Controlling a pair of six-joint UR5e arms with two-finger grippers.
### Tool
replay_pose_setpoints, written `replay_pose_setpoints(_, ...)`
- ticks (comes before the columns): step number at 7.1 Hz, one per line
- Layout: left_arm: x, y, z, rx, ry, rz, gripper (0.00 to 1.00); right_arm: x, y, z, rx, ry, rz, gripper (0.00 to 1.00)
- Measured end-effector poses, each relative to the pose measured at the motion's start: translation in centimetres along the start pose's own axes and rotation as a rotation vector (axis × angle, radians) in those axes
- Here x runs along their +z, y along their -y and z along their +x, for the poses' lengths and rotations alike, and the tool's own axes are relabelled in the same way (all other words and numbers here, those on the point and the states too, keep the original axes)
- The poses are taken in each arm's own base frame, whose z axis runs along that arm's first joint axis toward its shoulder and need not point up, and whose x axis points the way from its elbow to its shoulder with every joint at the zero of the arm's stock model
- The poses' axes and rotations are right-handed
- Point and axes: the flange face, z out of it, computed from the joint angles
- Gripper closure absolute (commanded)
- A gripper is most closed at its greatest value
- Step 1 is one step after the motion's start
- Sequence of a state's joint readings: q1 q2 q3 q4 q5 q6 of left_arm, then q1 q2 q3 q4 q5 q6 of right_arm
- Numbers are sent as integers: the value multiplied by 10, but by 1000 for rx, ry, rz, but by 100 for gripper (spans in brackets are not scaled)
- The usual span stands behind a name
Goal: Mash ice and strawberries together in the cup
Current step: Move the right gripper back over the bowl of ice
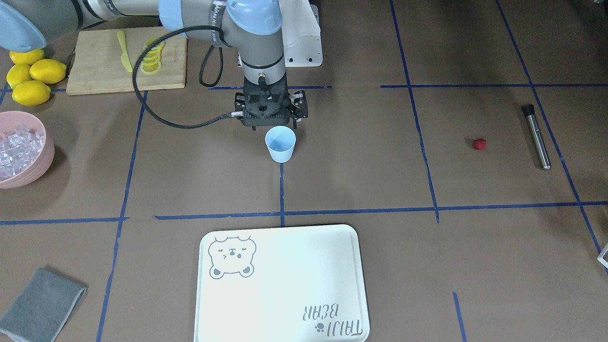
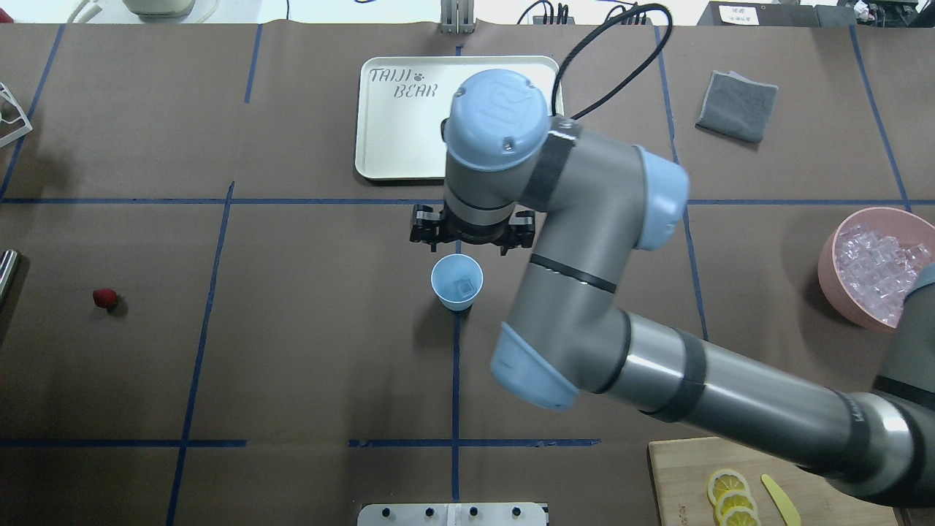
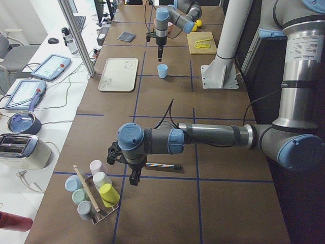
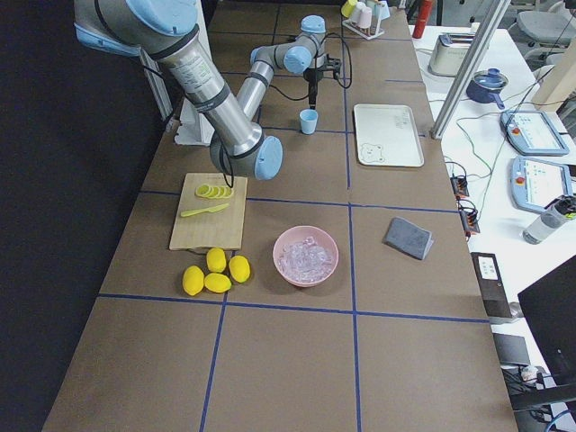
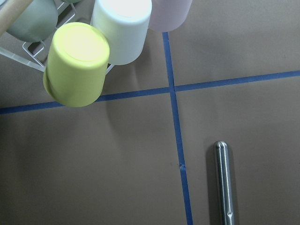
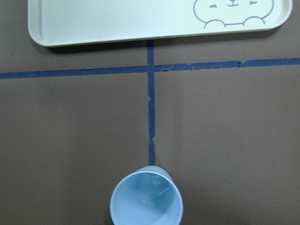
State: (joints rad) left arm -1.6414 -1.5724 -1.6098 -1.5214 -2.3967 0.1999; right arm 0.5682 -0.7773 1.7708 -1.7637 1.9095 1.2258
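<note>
The light-blue cup [image 1: 280,145] stands upright mid-table, also in the overhead view [image 2: 456,281] and the right wrist view [image 6: 146,199]. One clear ice cube [image 2: 460,287] lies inside it. My right gripper [image 1: 271,124] hangs just above and beside the cup, on the tray side. Its side links are spread wide, so it looks open and empty, but its fingertips are hidden. More ice [image 1: 19,145] fills the pink bowl [image 1: 47,147]. The red strawberry [image 1: 479,144] lies alone on the table, far from the cup. My left gripper [image 3: 133,180] shows only in the exterior left view, and it is empty, but I cannot tell whether it is open or closed.
A metal muddler [image 1: 537,137] lies near the strawberry and under the left wrist [image 5: 224,183]. A rack of upturned cups [image 3: 94,195] stands beside the left gripper. A white tray [image 1: 285,285], a grey cloth [image 1: 40,304], a cutting board [image 1: 99,71] with lemon slices, and whole lemons [image 1: 31,78] are also on the table.
</note>
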Motion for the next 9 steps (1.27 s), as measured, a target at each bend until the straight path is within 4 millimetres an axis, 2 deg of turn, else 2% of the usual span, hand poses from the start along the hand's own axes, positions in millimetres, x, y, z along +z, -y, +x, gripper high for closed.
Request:
replay_pose_setpoints(2, 0, 0, 0, 9, 4, 10, 0, -45, -16, 92, -17, 25, 48, 1)
replay_pose_setpoints(4, 0, 0, 0, 11, 4, 13, 0, -75, -30, 191, -73, -5, 80, 1)
replay_pose_setpoints(5, -1, 0, 1, 13, 4, 14, 0, -85, -31, 239, -119, -28, 77, 1)
replay_pose_setpoints(7, -3, 0, 3, 16, 4, 17, 0, -91, -31, 353, -204, -37, 63, 1)
replay_pose_setpoints(9, -3, 0, 4, 17, 2, 19, 0, -80, -39, 445, -268, -52, 51, 1)
